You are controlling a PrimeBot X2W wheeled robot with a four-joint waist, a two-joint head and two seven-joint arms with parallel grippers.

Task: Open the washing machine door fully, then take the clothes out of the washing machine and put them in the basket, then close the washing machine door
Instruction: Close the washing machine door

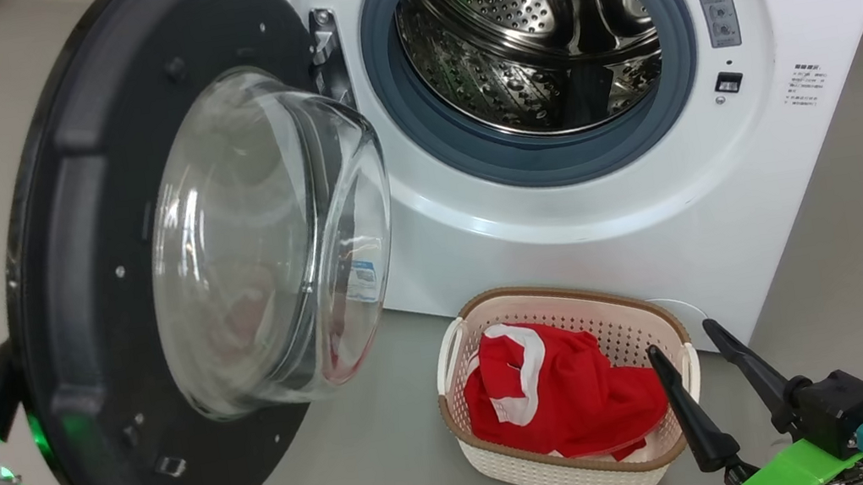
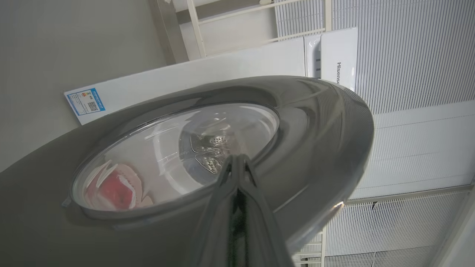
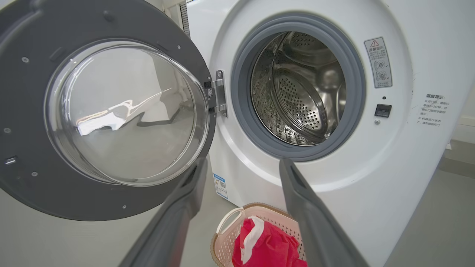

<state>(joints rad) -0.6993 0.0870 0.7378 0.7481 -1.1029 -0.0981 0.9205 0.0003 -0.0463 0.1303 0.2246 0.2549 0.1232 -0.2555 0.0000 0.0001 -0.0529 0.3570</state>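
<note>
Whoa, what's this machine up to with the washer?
A two-armed robot is unloading laundry. The washing machine door stands wide open, and the red clothes already lie in the basket on the floor in front of the washing machine. No red fabric shows in the drum. Its right claw hangs open and empty beside the basket. Its left claw, fingers together, sits at the door's outer face, so closing the door looks like the step left.

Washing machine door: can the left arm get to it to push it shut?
Probably yes. The left gripper, its fingers shut, is right at the outer face of the washing machine door, with nothing in between. Whether it touches the door is hard to tell.
</note>
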